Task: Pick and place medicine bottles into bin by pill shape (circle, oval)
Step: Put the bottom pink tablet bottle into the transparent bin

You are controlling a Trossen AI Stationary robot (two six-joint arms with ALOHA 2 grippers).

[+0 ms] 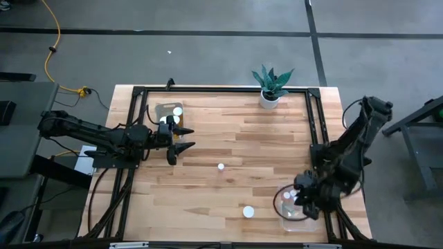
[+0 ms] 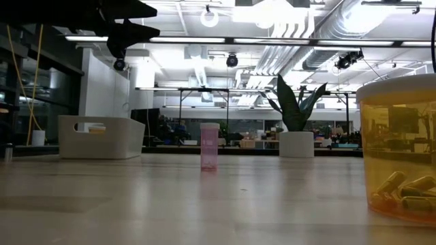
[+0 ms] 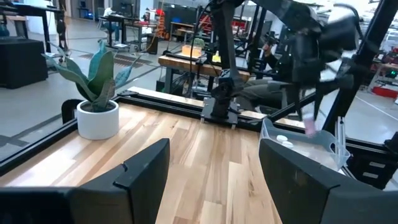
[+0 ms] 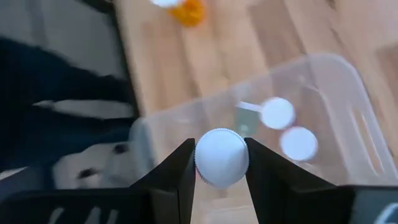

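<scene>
The right tool [image 4: 221,163] grips a white-capped bottle [image 4: 221,157] above the clear bin [image 1: 296,214] at the table's [image 1: 228,138] front right corner, where two more white caps lie. The left tool [image 1: 181,138] hangs wide and empty near the left edge, beside the other bin [image 1: 168,113]. Two bottles [image 1: 248,211] stand on the table: one mid-table, one near the front edge.

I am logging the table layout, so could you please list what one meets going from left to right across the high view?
left gripper → small bottle mid-table → bottle near the front edge → potted plant → right gripper holding a white-capped bottle over the clear bin.
</scene>
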